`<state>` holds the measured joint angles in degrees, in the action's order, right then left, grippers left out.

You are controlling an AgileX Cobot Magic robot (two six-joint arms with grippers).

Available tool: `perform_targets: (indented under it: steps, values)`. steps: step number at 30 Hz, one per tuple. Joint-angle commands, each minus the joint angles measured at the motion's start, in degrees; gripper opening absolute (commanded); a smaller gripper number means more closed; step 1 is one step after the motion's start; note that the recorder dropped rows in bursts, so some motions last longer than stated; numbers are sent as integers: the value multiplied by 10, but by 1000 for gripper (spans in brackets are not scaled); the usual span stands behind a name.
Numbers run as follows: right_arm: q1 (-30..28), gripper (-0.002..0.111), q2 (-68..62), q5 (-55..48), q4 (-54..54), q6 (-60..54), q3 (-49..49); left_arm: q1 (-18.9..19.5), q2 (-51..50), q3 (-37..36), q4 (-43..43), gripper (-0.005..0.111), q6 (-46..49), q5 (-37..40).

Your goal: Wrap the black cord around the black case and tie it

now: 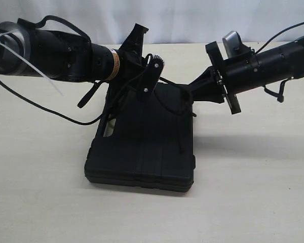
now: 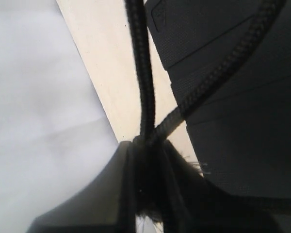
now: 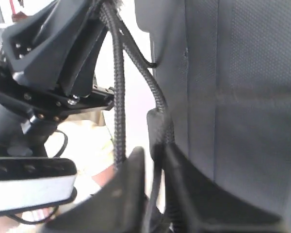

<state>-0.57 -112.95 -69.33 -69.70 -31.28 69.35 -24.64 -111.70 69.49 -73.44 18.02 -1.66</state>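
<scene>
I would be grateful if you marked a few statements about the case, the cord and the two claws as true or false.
1. The case lies flat on the table with its lid closed. True.
2. Two strands of the cord run into the left claw. True.
3. The right claw hangs open, away from the cord. False: it is closed on the cord, right beside the case.
4. The handle slot of the case is on the right arm's side. False: in the exterior view it is on the left arm's side.
</scene>
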Motion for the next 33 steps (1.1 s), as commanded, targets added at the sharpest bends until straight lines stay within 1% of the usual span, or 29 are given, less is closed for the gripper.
perform_targets:
  steps: [1,3,5,10,11,12,14,15,16,17,18,19,21,23,25,26,27,28,30,31,33]
  values:
    - [1,54,5,-6,3,-24,-2,-1,0,-1,-9,0,-1,1]
    - [-3,67,5,-6,3,-24,2,-1,0,-1,-9,0,-1,1]
    - [-17,72,5,-6,3,-26,13,-1,0,-1,-9,0,-1,1]
    - [-50,72,18,-6,15,-24,26,-1,0,-1,-9,0,-1,1]
    - [-71,72,28,-6,15,-24,26,-1,0,-1,-9,0,-1,1]
    - [-79,72,34,-6,20,-24,26,-1,0,-1,-9,0,-1,1]
    - [-89,72,54,-6,57,-23,25,-1,0,-1,-9,0,-1,-2]
    - [-83,71,75,-6,139,-3,24,-1,0,-1,-9,0,-1,-4]
    - [-67,69,98,-6,195,37,23,-1,0,-1,-9,0,-1,-8]
    - [-58,68,109,-6,226,55,20,-1,0,-1,-9,0,-1,-8]
    - [-34,66,129,-6,254,66,9,-1,0,-1,-9,0,-1,-8]
    - [-17,64,140,-6,262,66,-1,-1,0,-1,-9,0,-1,-7]
    - [52,63,165,-6,306,67,-43,-1,0,-1,-9,0,-1,-7]
    - [82,63,167,31,348,92,-59,-1,0,-1,-8,0,-1,-7]
    - [110,63,167,93,395,121,-76,-1,0,-1,-8,0,-1,-7]
    - [129,61,167,135,410,122,-84,-1,0,-1,-8,0,-3,-7]
    - [137,59,167,149,410,113,-86,-1,0,-1,-8,0,-2,-10]
    - [150,52,166,170,405,95,-87,-1,0,-1,-8,0,-2,-10]
    - [165,44,165,207,403,95,-87,-1,0,-1,-8,0,-2,-11]
    - [168,42,163,219,403,95,-87,-1,0,-1,-8,0,-2,-11]
    - [177,41,153,227,403,95,-87,-1,0,-1,-8,0,-2,-10]
